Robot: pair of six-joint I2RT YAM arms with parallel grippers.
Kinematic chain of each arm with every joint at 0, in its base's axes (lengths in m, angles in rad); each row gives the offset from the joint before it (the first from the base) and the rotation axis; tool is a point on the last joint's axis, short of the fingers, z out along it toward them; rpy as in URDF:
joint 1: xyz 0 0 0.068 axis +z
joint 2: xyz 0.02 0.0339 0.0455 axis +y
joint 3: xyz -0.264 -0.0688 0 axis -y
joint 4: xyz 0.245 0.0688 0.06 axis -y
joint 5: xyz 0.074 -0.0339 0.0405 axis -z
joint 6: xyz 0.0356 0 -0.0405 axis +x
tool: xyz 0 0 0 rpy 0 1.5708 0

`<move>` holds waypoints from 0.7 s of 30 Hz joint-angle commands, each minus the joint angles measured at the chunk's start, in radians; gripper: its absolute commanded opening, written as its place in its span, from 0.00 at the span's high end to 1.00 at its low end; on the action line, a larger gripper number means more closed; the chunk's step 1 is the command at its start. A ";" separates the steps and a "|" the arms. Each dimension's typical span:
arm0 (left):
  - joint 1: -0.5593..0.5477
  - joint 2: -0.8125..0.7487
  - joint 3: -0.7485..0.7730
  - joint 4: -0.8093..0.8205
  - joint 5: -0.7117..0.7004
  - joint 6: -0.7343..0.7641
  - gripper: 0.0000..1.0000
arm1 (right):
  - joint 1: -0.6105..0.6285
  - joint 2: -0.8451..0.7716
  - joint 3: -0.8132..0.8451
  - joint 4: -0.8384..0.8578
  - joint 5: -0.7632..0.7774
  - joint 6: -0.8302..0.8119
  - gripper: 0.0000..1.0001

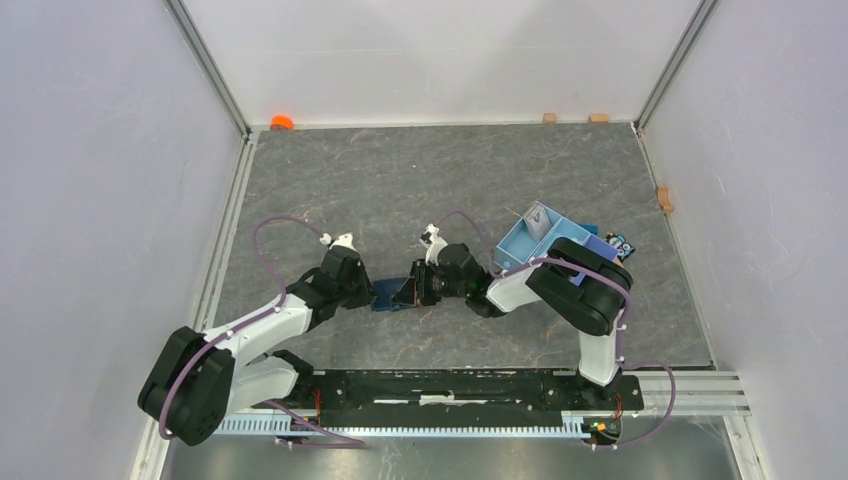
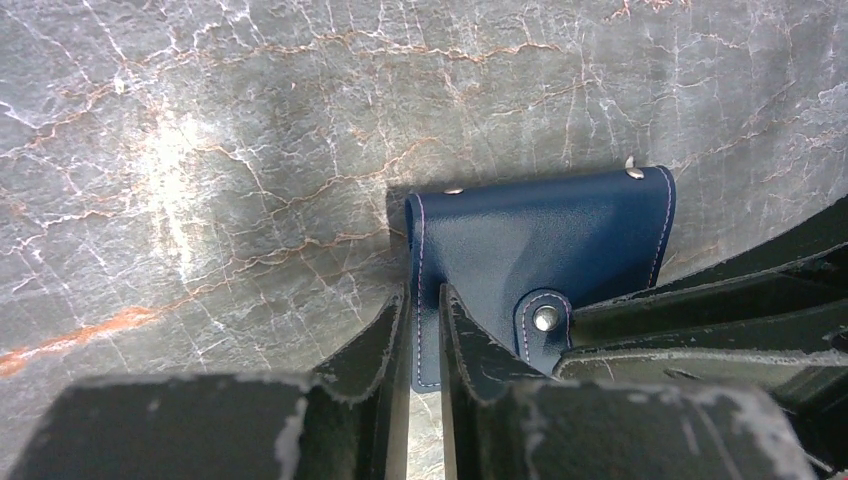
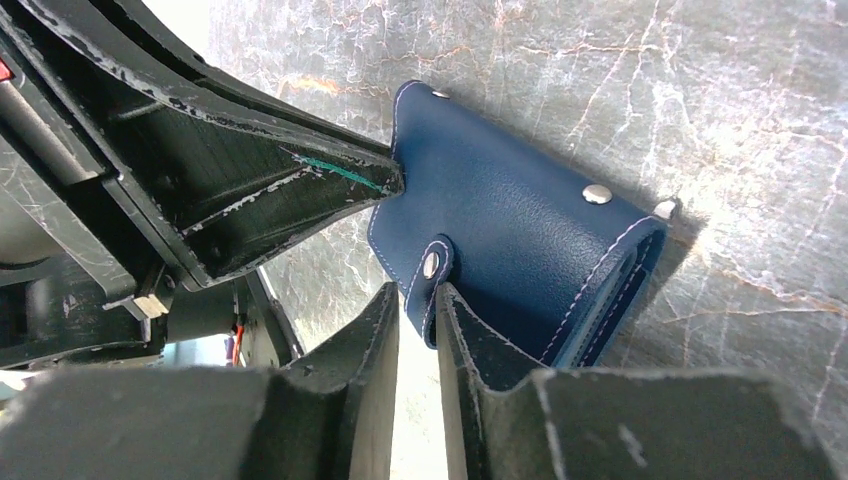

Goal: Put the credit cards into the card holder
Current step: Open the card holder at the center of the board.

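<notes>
Left gripper (image 2: 424, 340): nips the card holder (image 2: 540, 235) at one corner, jaws drawn almost together with only the stitched navy edge between them. Right gripper (image 3: 418, 320): likewise closed down, pinching the snap tab (image 3: 432, 262) on the adjoining long edge, just beside the left's hold. Reads as an anchor-and-pull arrangement: body pinned on one side, tab gripped on the other for tugging off its stud and freeing the flap to expose the pockets. Cannot tell whether the snap is fastened. Judged an opening step, ahead of any card work. Location of holder: between the two grippers, roughly mid-width on the table (image 1: 400, 170), in its nearer half, well apart from the light-blue tray (image 1: 512, 252) off to the right. Appears folded shut and tipped up at the gripped edge; cannot tell whether the far edge touches the stone. Orientation: lies with long axis left to right across the left wrist view, from pinched corner to far stitched end; turns the tab edge toward the wrists, with two metal studs along the opposite edge. Seen from the right wrist, points its open end toward the wrist and to the right, with lighter blue lining visible inside. Too little navy in the top view to fix the axis against the table. Credit cards: none in either gripper, none in the wrist views; possibly one in the pale shape (image 1: 537, 222) in the tray's far compartment, too small to tell.
</notes>
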 commanded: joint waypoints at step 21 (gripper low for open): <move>-0.004 -0.020 -0.039 -0.038 -0.007 -0.055 0.98 | 0.059 -0.029 -0.042 0.209 0.005 -0.156 1.00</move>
